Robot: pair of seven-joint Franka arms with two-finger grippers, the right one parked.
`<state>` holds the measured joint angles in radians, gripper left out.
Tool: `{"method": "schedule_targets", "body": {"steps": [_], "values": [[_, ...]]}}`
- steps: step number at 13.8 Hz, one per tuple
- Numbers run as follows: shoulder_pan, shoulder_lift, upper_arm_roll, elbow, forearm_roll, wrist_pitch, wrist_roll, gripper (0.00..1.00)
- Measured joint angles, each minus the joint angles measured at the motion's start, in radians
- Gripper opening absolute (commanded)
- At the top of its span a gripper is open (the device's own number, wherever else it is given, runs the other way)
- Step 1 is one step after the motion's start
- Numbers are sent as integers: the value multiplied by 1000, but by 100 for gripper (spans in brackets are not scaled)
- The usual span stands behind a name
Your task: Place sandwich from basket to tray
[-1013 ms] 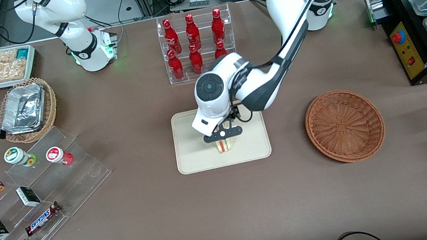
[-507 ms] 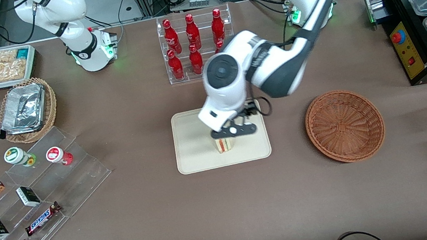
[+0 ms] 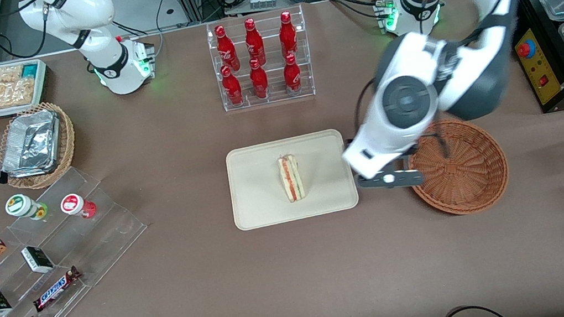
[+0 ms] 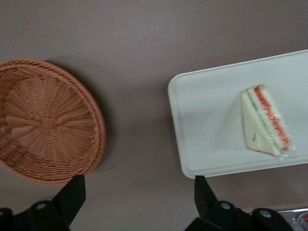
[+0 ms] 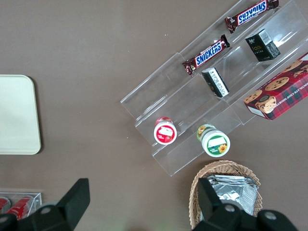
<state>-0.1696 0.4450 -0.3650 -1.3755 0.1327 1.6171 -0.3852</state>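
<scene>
The sandwich (image 3: 290, 178) (image 4: 265, 126), a pale bread wedge with red and green filling, lies by itself in the middle of the cream tray (image 3: 256, 207) (image 4: 202, 115). Nothing is in the reddish-brown wicker basket (image 3: 455, 166) (image 4: 45, 122), which stands beside the tray toward the working arm's end of the table. My gripper (image 3: 390, 180) (image 4: 139, 192) hangs open above the bare tabletop between tray and basket, and there is nothing between its fingers (image 4: 71, 195).
A clear rack of red bottles (image 3: 261, 61) stands farther from the front camera than the tray. A black food warmer (image 3: 559, 33) sits near the basket at the working arm's end. Acrylic steps with snacks (image 3: 40, 262) and a foil-filled basket (image 3: 37, 145) lie toward the parked arm's end.
My gripper let go of the sandwich, rose, and swung from over the tray toward the basket. The sandwich now lies uncovered on the tray.
</scene>
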Motion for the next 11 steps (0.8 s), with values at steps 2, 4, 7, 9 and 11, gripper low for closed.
{"method": "schedule_targets", "body": {"steps": [2,4,7,9,11], "values": [[64,-46,0,-45,-24,0,67,100],[102,-70,0,-60,-33,0,89,100],[143,-110,4,-78,-33,-14,102,100],[177,-164,38,-113,-39,-32,174,100],[182,-234,122,-155,-90,-48,280,100]]}}
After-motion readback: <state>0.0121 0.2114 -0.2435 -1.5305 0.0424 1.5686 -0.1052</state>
